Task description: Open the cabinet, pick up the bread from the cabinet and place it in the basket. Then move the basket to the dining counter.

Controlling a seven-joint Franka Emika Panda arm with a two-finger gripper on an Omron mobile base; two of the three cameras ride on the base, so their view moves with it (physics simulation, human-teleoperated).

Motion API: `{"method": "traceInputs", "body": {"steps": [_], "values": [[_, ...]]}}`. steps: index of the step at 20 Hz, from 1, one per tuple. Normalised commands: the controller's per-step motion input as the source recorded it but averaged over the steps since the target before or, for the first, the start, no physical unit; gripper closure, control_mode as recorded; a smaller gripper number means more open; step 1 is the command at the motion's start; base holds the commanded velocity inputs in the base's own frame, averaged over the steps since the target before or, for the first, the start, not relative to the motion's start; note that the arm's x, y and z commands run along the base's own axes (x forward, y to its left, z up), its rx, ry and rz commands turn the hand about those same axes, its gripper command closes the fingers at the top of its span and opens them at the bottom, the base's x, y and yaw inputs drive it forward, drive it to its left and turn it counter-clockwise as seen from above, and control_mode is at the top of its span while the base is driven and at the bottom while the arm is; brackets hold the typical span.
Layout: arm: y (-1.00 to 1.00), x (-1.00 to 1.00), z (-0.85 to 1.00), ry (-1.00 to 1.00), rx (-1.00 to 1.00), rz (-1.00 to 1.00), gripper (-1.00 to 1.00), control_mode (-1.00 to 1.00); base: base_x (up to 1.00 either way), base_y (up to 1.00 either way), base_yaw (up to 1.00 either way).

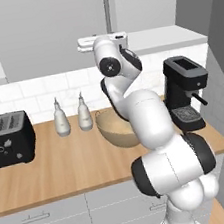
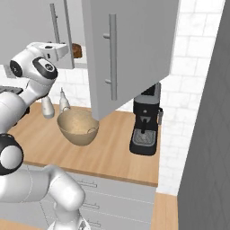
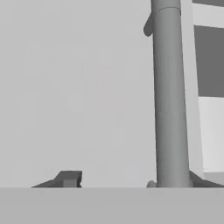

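— How far along is it?
— Barely begun. One door of the cabinet (image 2: 130,54) swings wide; the gripper (image 3: 131,181) is at the other door's bar handle (image 3: 170,100), jaws apart, one tip against the bar.
— And the bread (image 2: 77,50)?
— On the shelf inside, untouched. The basket (image 2: 77,126) waits empty on the worktop (image 2: 112,152) below — loading and carrying remain.

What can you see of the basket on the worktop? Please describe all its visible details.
The basket is a wide, round, bowl-shaped vessel, tan outside with a speckled beige inside. It looks smooth and rigid, with a small handle loop at the rim. It stands upright and empty on the wooden worktop, near two pale bottles and left of the black coffee machine. In the left base view the robot arm covers part of it. Nothing grips it.
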Motion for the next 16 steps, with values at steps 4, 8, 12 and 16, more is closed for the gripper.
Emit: {"method": "traceInputs", "body": {"steps": [4,8,12,16], "values": [[0.0,0.62,-0.04,0.0,0.0,0.0,1.0,-1.0,0.0,0.0,0.0],[0.0,0.59,-0.01,0.0,0.0,0.0,1.0,-1.0,0.0,0.0,0.0],[0.51,-0.07,0.0,0.03,0.0,0.04,1.0,-1.0,0.0,0.0,0.0],[1.0,-0.37,0.0,0.12,0.0,0.0,1.0,-1.0,0.0,0.0,0.0]]}}
